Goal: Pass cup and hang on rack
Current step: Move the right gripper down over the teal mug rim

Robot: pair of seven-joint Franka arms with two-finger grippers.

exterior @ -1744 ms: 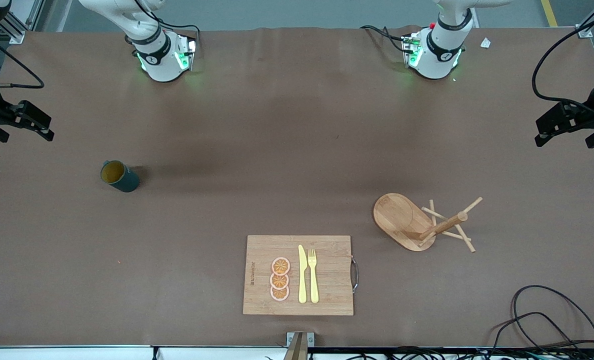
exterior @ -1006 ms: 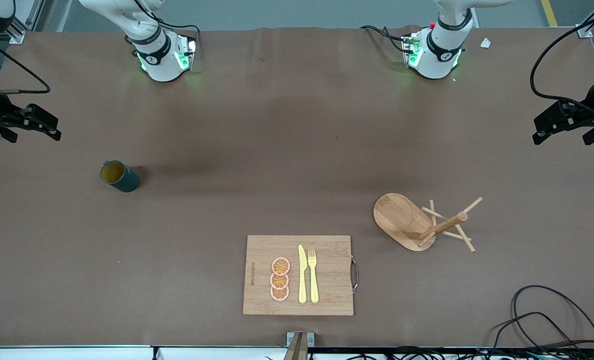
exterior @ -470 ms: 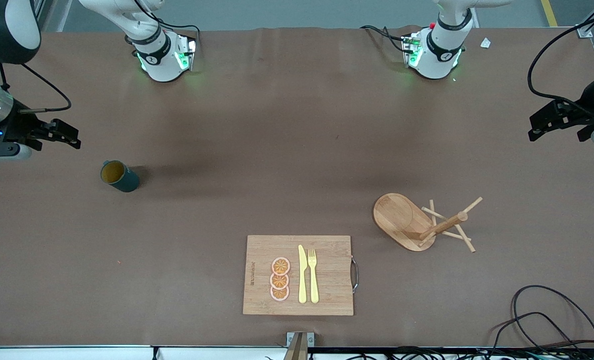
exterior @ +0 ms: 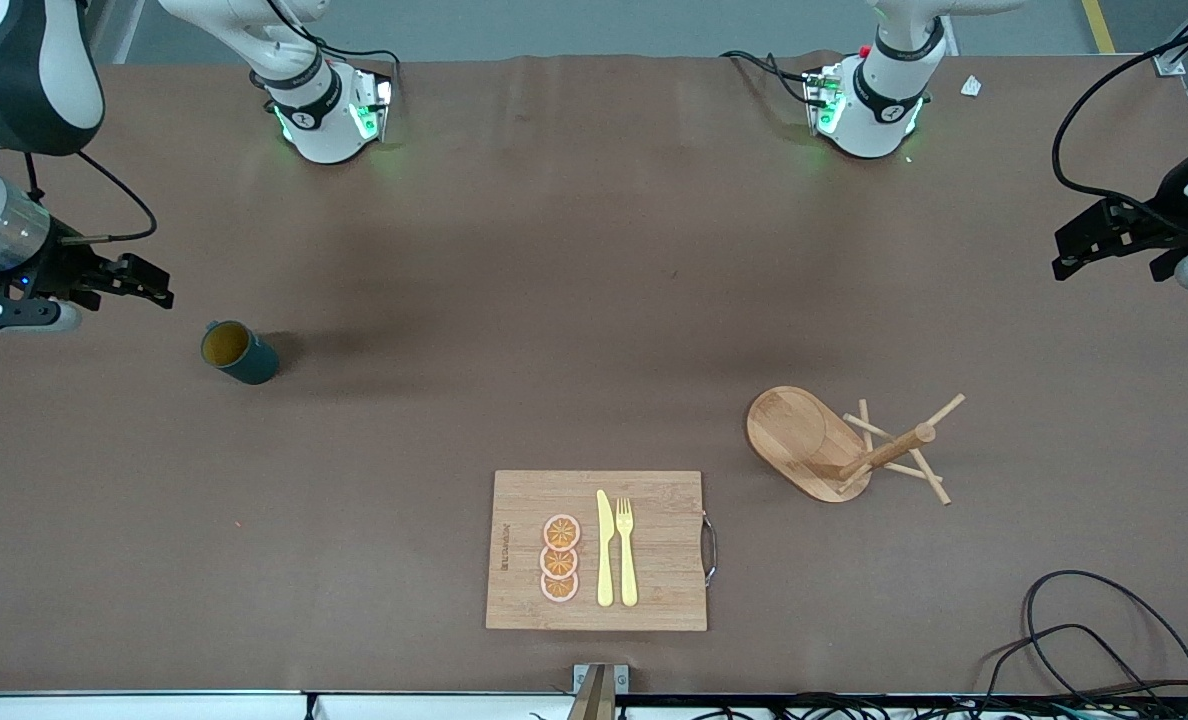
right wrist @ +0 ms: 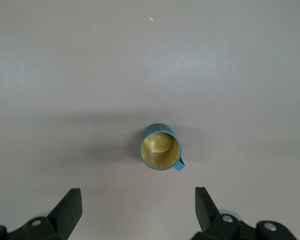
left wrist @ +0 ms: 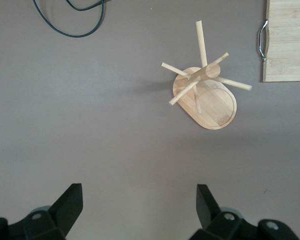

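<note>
The teal cup (exterior: 237, 352) stands upright on the brown table toward the right arm's end, its yellow inside showing. In the right wrist view the cup (right wrist: 161, 148) sits ahead of my fingers. My right gripper (exterior: 154, 282) is open and empty above the table, beside the cup and apart from it; its own view shows it (right wrist: 137, 205) wide open. The wooden rack (exterior: 834, 445) stands on its oval base toward the left arm's end and also shows in the left wrist view (left wrist: 205, 90). My left gripper (exterior: 1066, 252) is open and empty, up in the air (left wrist: 139, 202).
A bamboo cutting board (exterior: 654, 590) lies near the front edge with orange slices (exterior: 560, 558), a yellow knife (exterior: 604, 548) and a yellow fork (exterior: 626, 550). Black cables (exterior: 1084, 630) lie at the front corner at the left arm's end.
My right gripper has moved in over the table toward the cup. My left gripper has shifted slightly inward. The cup and rack have not moved.
</note>
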